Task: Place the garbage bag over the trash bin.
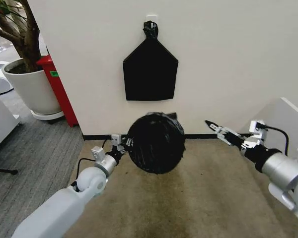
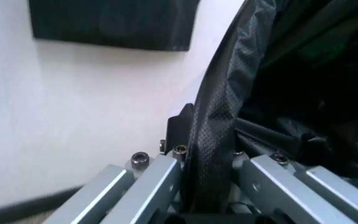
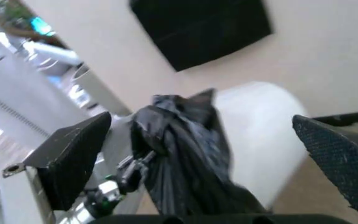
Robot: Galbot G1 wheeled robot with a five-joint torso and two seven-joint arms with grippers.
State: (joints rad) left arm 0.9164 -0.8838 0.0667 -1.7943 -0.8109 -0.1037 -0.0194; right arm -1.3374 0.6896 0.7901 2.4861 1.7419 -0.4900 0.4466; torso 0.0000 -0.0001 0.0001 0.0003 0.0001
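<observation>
At the far left of the head view a large white plant pot (image 1: 32,89) with a tree stands on grey carpet, and just beside it a red cabinet (image 1: 59,91) stands against the corner of the cream wall (image 1: 228,59). The left arm reaches forward from the lower left, and the left gripper (image 1: 125,144) sits at the left side of the garbage bag (image 1: 155,143); the left wrist view shows its fingers (image 2: 151,186) closed on a fold of the crinkly black plastic (image 2: 216,140), with film pinched between the metal bars. The bag forms a round, glossy black mass over the top of the trash bin, close to the dark baseboard at the foot of the wall, near the middle of the floor's far edge. In the right wrist view the black plastic (image 3: 185,154) covers one side of the trash bin (image 3: 260,130), whose cream-white wall is bare on the other side. Above the bag, a flat black house-shaped bundle (image 1: 150,69) with a knotted top hangs on the wall. To the right, the right gripper (image 1: 219,130) hovers well apart from the bag, above the floor near the baseboard, its fingers (image 3: 73,158) spread wide with nothing between them. At the far right edge a pale slanted panel (image 1: 283,116) rises behind the right arm.
</observation>
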